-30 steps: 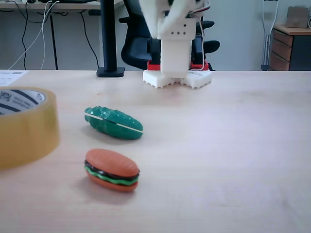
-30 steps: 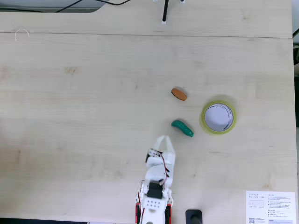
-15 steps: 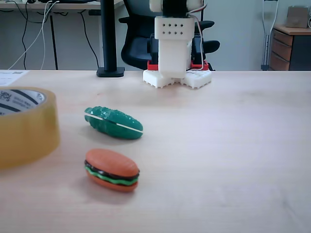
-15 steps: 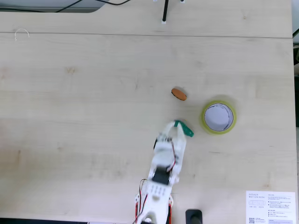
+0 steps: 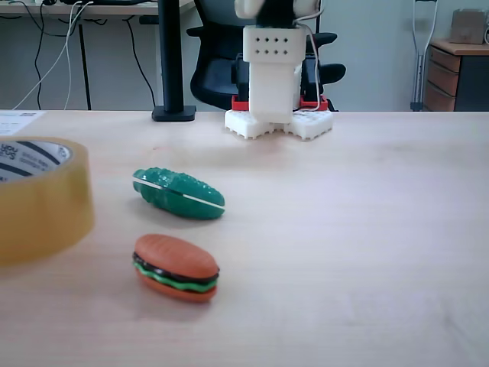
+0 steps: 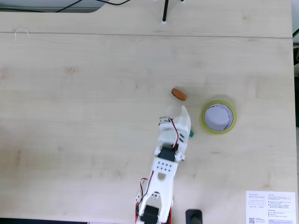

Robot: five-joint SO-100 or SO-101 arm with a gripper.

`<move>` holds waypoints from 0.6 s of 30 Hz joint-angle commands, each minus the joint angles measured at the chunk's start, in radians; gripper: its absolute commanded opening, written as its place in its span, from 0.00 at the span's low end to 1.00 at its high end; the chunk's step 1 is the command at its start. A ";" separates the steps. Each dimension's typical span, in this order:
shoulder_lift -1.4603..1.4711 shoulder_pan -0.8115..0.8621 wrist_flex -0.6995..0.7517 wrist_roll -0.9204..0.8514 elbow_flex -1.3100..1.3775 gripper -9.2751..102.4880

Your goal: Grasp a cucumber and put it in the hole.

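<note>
Right now the arm reaches out from the worktop's near edge, as the view from above has it, and its fingers (image 6: 174,113) hang over the cucumber (image 5: 179,193), covering nearly all of it; only a green tip (image 6: 190,134) peeks out at the arm's right side. From the low fixed view the cucumber lies flat on the worktop (image 5: 367,229), long axis slanting, apart from the toy burger (image 5: 176,267). The tape roll (image 6: 218,117) with its hole (image 6: 217,117) sits just beside, toward the right edge. The fingers look spread, though I cannot tell for sure. I judge they stand past the cucumber's middle.
</note>
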State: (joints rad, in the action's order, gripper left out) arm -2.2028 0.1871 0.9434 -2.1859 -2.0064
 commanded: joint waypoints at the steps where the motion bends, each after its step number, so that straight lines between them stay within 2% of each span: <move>1: 0.015 0.006 -0.035 -0.221 0.029 0.39; 6: 0.029 0.009 -0.035 -0.304 -0.104 0.43; 12: 0.084 0.015 -0.037 -0.523 -0.193 0.45; 18: 0.179 0.020 -0.071 -0.578 -0.193 0.46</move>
State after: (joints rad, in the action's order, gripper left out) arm -2.0371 0.1963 0.9265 -2.7320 -2.2135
